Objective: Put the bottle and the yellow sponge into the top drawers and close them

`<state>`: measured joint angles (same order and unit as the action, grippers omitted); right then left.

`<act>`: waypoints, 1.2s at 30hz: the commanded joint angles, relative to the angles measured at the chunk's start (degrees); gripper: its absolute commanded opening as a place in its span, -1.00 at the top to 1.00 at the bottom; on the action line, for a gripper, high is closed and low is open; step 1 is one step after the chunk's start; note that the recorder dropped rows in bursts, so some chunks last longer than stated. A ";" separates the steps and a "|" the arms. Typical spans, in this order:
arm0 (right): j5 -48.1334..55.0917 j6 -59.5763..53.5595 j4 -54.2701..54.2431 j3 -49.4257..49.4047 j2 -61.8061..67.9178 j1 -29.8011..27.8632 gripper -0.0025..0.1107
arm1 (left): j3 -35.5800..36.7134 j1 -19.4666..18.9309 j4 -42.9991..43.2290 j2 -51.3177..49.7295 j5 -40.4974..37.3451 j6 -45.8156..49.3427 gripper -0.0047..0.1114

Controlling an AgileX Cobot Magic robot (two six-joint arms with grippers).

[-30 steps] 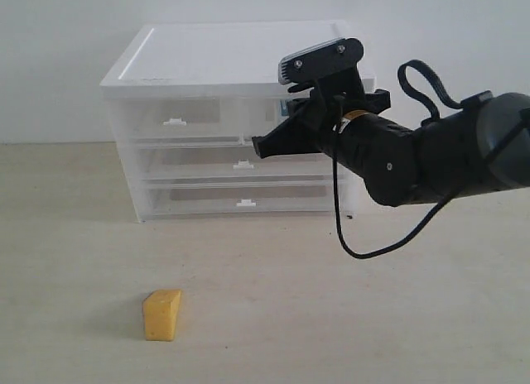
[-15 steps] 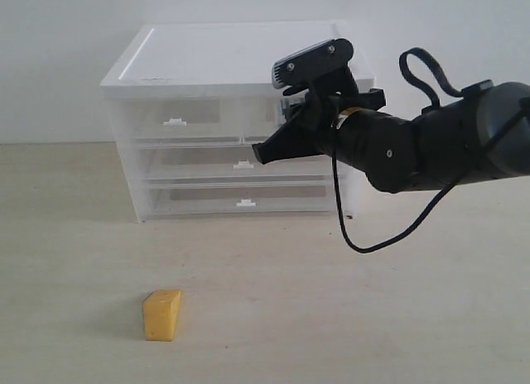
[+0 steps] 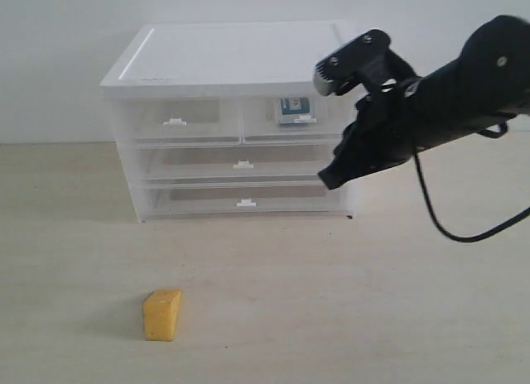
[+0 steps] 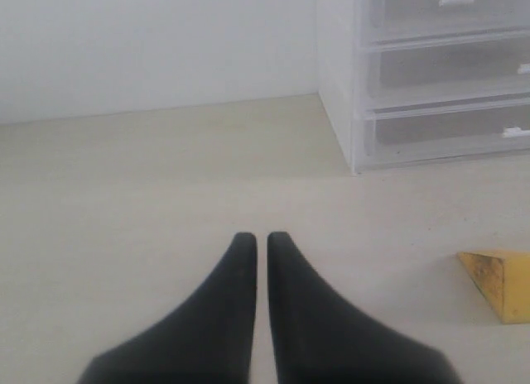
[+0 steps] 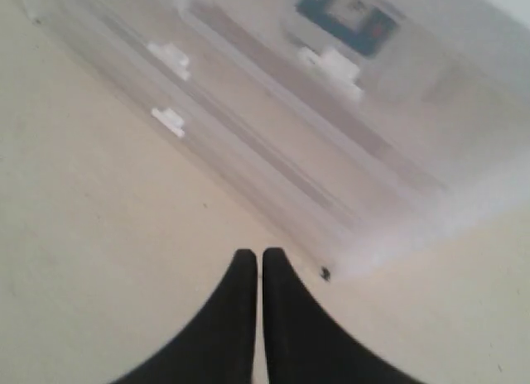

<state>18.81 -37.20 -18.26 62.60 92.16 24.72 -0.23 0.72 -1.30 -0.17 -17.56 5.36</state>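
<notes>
The yellow sponge [image 3: 162, 314] lies on the table in front of the cabinet; it also shows at the edge of the left wrist view as a yellow sponge [image 4: 498, 283]. The bottle [image 3: 294, 109] sits inside the top right drawer [image 3: 265, 123], dim through the clear front, and appears as a teal bottle [image 5: 344, 18] in the right wrist view. Both this drawer and the top left drawer [image 3: 174, 119] look pushed in. My right gripper [image 3: 328, 180] hangs shut and empty off the cabinet's right front corner. My left gripper [image 4: 261, 237] is shut and empty, well over the table, apart from the sponge.
The white-topped cabinet [image 3: 232, 49] stands at the back against the wall, with two full-width drawers [image 3: 242, 179] below the top pair. A black cable [image 3: 464, 231] loops under the right arm. Bare table surrounds the sponge.
My right arm has drawn back from the top right drawer front, moving right and down. The bottle inside that drawer, hidden by the arm before, now shows.
</notes>
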 commanded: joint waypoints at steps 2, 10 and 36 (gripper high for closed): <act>7.66 5.04 1.15 -0.17 -3.66 -8.88 0.96 | 0.23 -0.20 -0.15 0.17 0.57 0.19 0.85; 12.12 28.09 20.88 -0.17 -9.77 -17.22 0.96 | 0.23 -0.20 -0.15 0.17 0.57 0.19 0.85; -6.34 62.35 44.32 -31.39 -56.33 -17.83 0.96 | 0.23 -0.20 -0.15 0.17 0.57 0.19 0.85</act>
<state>13.13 24.67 25.57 33.27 41.13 7.37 -0.23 0.72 -1.30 -0.17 -17.56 5.36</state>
